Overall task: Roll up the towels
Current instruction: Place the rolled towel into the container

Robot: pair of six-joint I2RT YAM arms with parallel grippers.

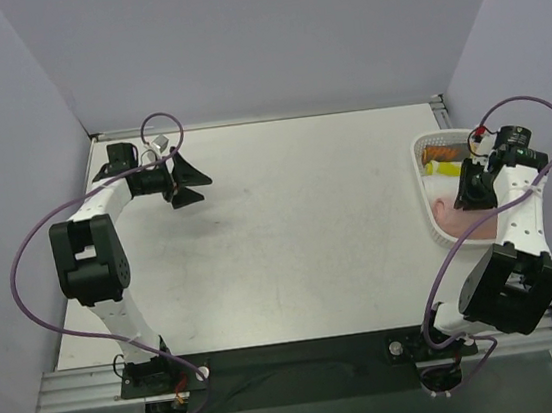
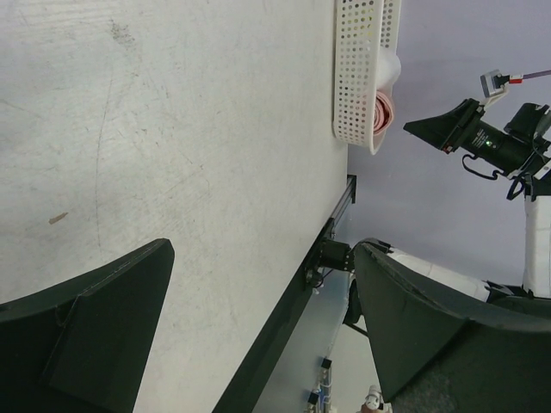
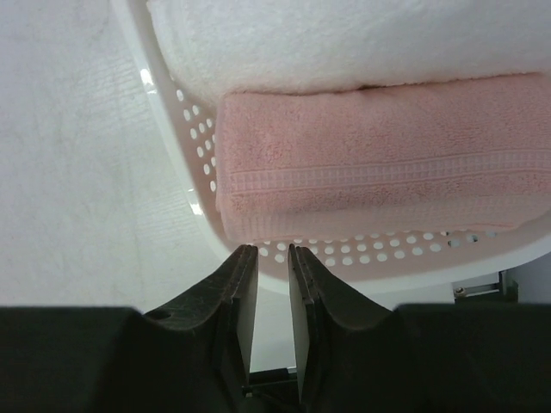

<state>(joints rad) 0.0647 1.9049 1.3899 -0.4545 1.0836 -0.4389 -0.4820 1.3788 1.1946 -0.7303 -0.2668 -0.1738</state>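
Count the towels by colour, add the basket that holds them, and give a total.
White terry cloth towel: 1
Salmon-pink terry cloth towel: 1
Yellow towel: 1
Orange patterned towel: 1
White perforated plastic basket: 1
Total: 5

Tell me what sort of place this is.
Probably a robot lab test cell: plain walls box in a white table, a left arm and right arm are bolted at its near edge, and a basket holds pink, white, yellow and orange towels.
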